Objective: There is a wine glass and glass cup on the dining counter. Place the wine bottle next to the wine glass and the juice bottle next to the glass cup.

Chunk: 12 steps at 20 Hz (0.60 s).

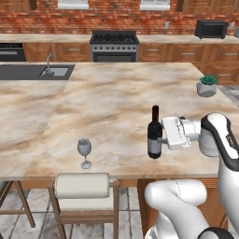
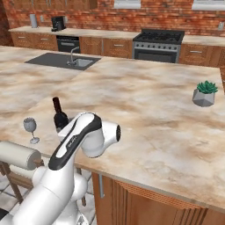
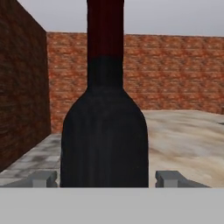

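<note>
The wine bottle [image 1: 154, 135], slim and dark with a red top, is held upright in the air above the dining counter [image 1: 116, 98] near its front edge. My gripper [image 1: 159, 135] reaches in from the right and is shut on the bottle's body. In the hand view the wine bottle [image 3: 105, 131] sits between the two fingertips [image 3: 43, 178] of the gripper [image 3: 104, 179]. The wine glass [image 1: 84, 151] stands to the bottle's left, well apart from it. From the right base view the wine bottle [image 2: 59, 116] and wine glass [image 2: 30, 128] show beside my arm. The juice bottle and glass cup are out of view.
A small potted plant [image 1: 207, 86] stands at the counter's right side. A sunken sink [image 1: 35, 72] with a tap lies at the far left. A stool [image 1: 83, 186] is tucked under the counter's front edge below the wine glass. A stove [image 1: 114, 45] stands against the back wall.
</note>
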Motion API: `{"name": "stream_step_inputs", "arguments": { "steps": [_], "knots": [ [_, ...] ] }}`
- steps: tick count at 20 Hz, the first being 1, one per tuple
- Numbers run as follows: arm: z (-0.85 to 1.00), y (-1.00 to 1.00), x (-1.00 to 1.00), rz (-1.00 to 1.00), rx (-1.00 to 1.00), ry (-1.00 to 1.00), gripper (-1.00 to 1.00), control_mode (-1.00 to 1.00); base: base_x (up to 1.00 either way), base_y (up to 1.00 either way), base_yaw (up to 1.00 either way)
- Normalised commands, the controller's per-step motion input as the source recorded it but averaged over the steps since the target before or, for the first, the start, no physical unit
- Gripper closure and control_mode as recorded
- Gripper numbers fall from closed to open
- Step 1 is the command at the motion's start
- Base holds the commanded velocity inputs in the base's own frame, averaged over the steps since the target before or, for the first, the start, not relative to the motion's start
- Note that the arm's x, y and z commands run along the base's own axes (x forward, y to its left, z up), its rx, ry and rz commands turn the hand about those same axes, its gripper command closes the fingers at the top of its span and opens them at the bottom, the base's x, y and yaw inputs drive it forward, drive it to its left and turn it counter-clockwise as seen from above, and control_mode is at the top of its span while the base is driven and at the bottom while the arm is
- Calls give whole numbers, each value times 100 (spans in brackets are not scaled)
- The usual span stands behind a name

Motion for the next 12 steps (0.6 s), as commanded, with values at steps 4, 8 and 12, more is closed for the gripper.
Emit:
{"name": "stream_step_inputs", "arguments": {
  "steps": [4, 8, 12],
  "knots": [
    [-2, 36, 48, 5, 4, 19, 100, -100, 0, 0, 0],
    [-3, 45, 46, 8, 0, 22, 100, -100, 0, 0, 0],
    [-14, 41, 32, 7, 0, 6, 100, -100, 0, 0, 0]
  ]
}}
